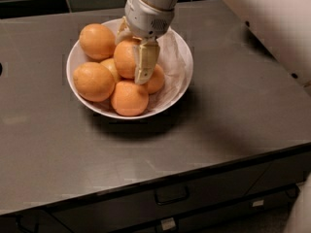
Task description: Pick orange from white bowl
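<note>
The white bowl [73, 57] with a crumpled paper liner [174, 57] stands on the dark counter and holds several oranges. My gripper [130, 64] reaches down into the bowl from above and is open around the orange [124, 57] in the middle of the pile. One cream finger [144, 62] lies along the orange's right side, and the other is mostly hidden behind its far left side. The orange still rests among the others.
Other oranges lie at the bowl's far left [97, 41], left [94, 81], front [129, 98] and right of the finger [155, 79]. The grey counter [228, 120] ends at a front edge with drawers [171, 195] below. A dark tiled wall runs behind.
</note>
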`<state>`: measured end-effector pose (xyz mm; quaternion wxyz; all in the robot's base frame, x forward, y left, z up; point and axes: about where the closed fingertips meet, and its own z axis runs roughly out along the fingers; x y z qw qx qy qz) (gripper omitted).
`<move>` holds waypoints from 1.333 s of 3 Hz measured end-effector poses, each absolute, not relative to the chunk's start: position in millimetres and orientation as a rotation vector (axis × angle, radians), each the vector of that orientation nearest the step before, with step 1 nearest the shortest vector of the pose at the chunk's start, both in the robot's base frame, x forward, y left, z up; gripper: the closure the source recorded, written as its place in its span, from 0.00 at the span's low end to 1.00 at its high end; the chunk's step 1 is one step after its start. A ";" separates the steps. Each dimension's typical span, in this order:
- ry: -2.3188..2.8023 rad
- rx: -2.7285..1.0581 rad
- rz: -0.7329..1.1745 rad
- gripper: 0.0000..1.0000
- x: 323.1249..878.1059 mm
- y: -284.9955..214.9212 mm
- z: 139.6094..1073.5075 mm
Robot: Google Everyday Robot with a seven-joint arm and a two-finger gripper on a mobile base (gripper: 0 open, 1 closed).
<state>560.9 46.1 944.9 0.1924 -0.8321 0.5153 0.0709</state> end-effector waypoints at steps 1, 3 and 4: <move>1.447 -2.340 0.205 0.32 562.3 46.8 941.4; 1.447 -2.342 0.214 0.60 562.6 46.6 938.4; 1.446 -2.342 0.214 0.83 562.6 46.6 938.5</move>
